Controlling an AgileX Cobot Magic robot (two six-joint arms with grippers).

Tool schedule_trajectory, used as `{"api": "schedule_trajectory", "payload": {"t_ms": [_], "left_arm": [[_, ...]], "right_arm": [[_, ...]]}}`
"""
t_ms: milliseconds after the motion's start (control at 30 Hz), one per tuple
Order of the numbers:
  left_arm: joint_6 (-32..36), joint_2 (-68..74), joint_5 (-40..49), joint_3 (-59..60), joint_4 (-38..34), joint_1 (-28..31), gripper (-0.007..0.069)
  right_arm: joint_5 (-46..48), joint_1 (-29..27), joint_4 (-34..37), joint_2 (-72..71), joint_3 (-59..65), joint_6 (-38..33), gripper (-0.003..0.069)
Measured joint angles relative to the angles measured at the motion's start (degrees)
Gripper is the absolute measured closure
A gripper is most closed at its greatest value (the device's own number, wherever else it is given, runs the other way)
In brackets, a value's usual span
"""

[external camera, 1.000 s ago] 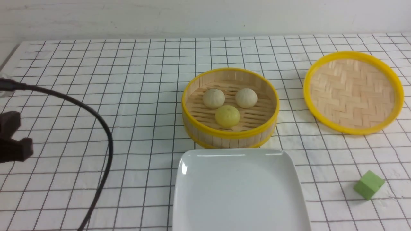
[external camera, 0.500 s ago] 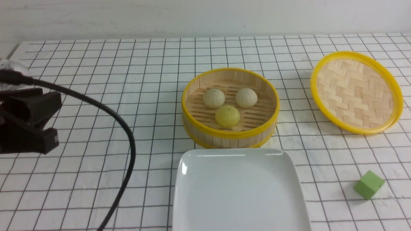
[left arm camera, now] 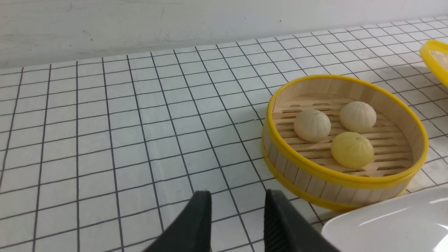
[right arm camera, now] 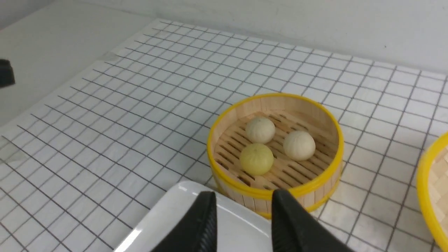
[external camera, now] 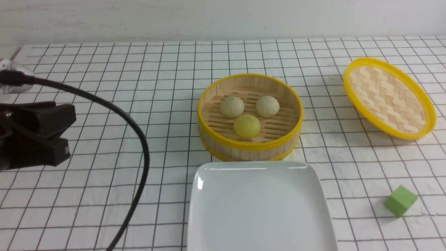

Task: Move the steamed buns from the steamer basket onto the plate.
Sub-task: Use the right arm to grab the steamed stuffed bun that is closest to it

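Three steamed buns lie in the steamer basket [external camera: 244, 148] at mid-table: two pale ones [external camera: 231, 106] [external camera: 267, 106] and a yellow one [external camera: 246, 126]. The white plate [external camera: 259, 209] sits bare just in front of the basket. My left gripper [external camera: 68, 134] hangs open and empty at the far left, well away from the basket; the left wrist view shows it [left arm camera: 238, 196] above bare cloth. My right gripper [right arm camera: 245, 196] shows only in its wrist view, open and empty, away from the plate and the basket [right arm camera: 245, 196].
The woven yellow-rimmed lid [external camera: 388, 97] stands steeply tilted at the back right, with no gripper on it. A green cube [external camera: 400, 200] lies at the front right. A black cable [external camera: 139, 139] loops from the left arm down across the checked cloth.
My left gripper has come in from the left edge, moving right and a little up. The lid has tipped from nearly flat to steeply tilted. Buns, basket and plate have not moved.
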Motion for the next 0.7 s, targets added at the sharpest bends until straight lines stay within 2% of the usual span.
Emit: {"api": "schedule_trajectory", "payload": {"t_ms": [133,433,600,700], "left_arm": [[0.37,0.0,0.48,0.0,-0.07,0.0,0.0381],[0.41,0.0,1.42,0.0,-0.09,0.0,0.0381],[0.41,0.0,1.5,0.0,-0.14,0.0,0.0381],[0.41,0.0,1.5,0.0,-0.14,0.0,0.0381]], "right_arm": [[0.09,0.0,2.83,7.29,-5.34,-3.69,0.0416],[2.31,0.0,2.98,22.88,-13.05,-9.21,0.0416],[2.64,0.04,0.86,28.4,-14.96,-12.2,0.0416],[0.17,0.04,-2.94,31.27,-15.28,-12.86,0.0416]]}}
